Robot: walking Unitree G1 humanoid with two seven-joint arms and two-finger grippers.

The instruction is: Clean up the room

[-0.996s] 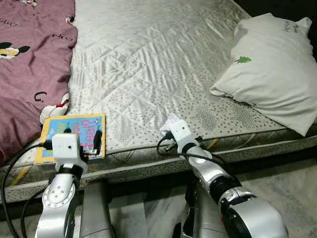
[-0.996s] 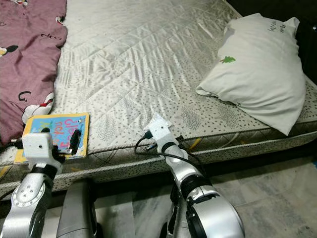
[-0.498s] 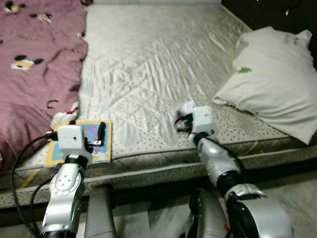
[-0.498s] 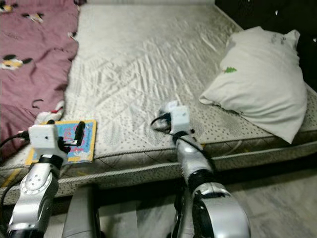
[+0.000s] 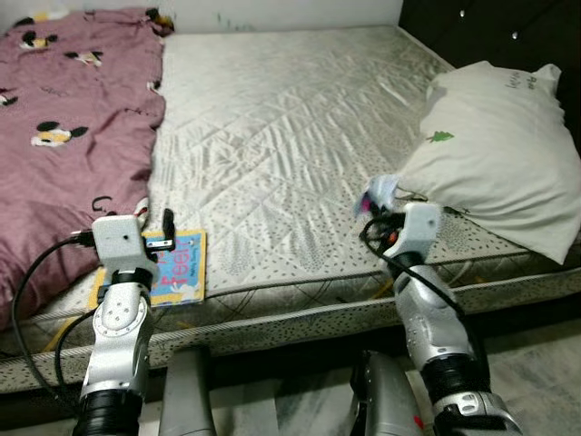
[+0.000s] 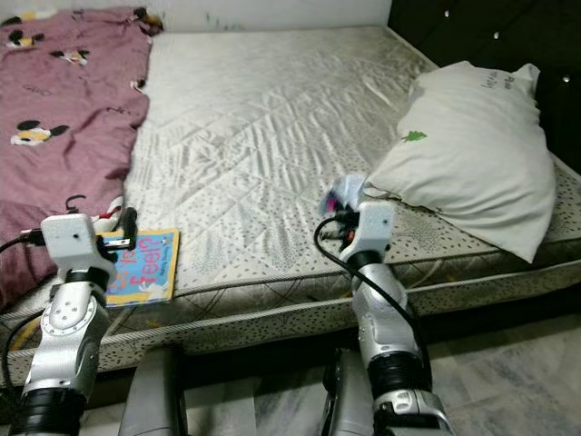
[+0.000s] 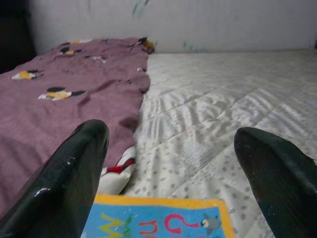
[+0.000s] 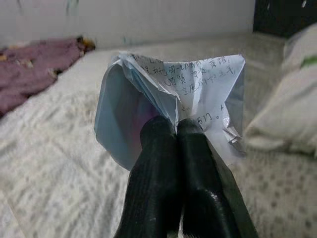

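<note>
Right gripper (image 8: 177, 130) has its jaws pinched tight on a crumpled paper (image 8: 198, 84) with handwriting on it, held up just above the mattress (image 5: 272, 127) near the front edge, close beside the white pillow (image 5: 495, 154). Left gripper (image 7: 168, 148) has jaws spread wide, nothing between them, hovering over the near end of the colourful book (image 5: 174, 277), which lies flat at the front-left corner of the mattress, touching the edge of the maroon blanket (image 5: 68, 154). Progress, as I read it: early. One piece of litter is in hand but not yet binned; book not yet picked up; blanket is rumpled over the left side of the bed; pillow lies tilted at the right edge, part overhanging. No bin or shelf visible, so drop-off point is unknown. Clearance: middle of the mattress is bare, plenty of room to swing either arm inward. Both arms reach over the piped front edge; cables loop off both wrists near that edge, possible snag. Right arm has little margin toward the pillow; dark headboard (image 5: 490, 27) sits behind it. Left jaws look wide enough to take the book's edge, though it's flat on the fabric, so getting under it could be fiddly.
</note>
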